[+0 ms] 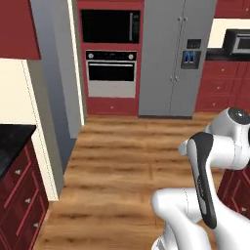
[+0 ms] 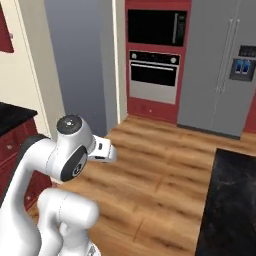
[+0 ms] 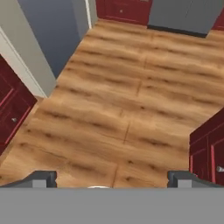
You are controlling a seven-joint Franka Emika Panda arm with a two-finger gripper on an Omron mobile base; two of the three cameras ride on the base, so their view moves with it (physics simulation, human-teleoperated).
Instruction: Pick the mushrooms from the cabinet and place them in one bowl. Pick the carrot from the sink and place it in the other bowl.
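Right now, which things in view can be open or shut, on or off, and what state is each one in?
End effector: open, holding nothing, over the wood floor.
Wall oven: door shut, window dark.
Microwave: door shut, dark inside.
Refrigerator: both doors shut.
Red drawers: all shut.

My arm point(image 1: 205, 185) is folded up close above my base, elbow bent — my end effector point(image 3: 112, 179) points down, its fingers point(image 3: 43, 178) spread wide, holding nothing.
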